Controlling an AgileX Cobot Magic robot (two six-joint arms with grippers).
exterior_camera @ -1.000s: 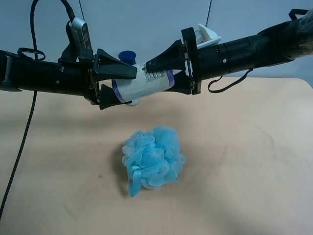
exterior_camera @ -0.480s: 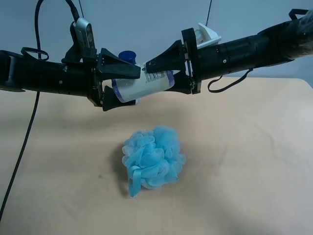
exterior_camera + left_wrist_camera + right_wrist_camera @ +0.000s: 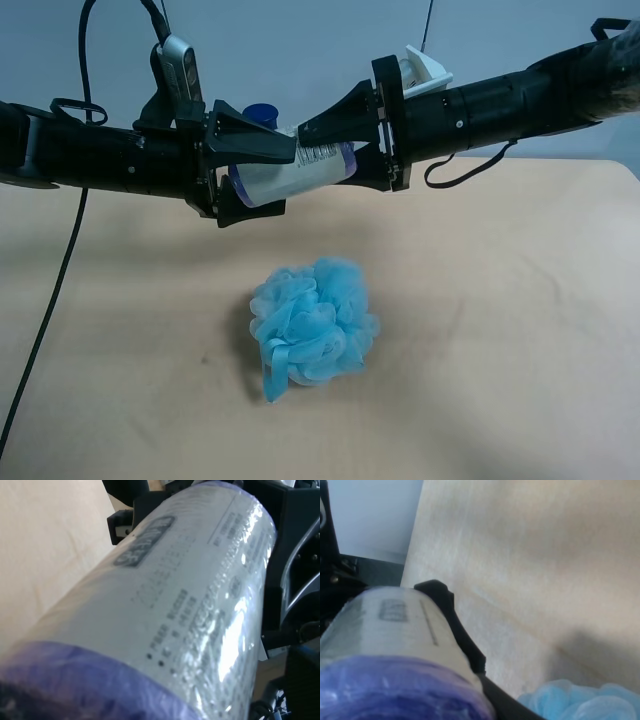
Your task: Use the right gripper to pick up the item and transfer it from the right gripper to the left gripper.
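Now the left claw [image 3: 280, 180] has slid further along the item [image 3: 305, 168], its prongs spread above and below one end. The right claw [image 3: 325, 150] stays pinched on the other end, holding the item level in the air. Beneath, a blue bath sponge [image 3: 313, 325] lies on the tan bench [image 3: 520, 320], with a pale wall [image 3: 300, 40] behind.

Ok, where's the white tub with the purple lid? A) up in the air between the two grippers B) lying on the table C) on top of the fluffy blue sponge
A: the white container hangs sideways between the right gripper and left gripper, above the bath sponge.
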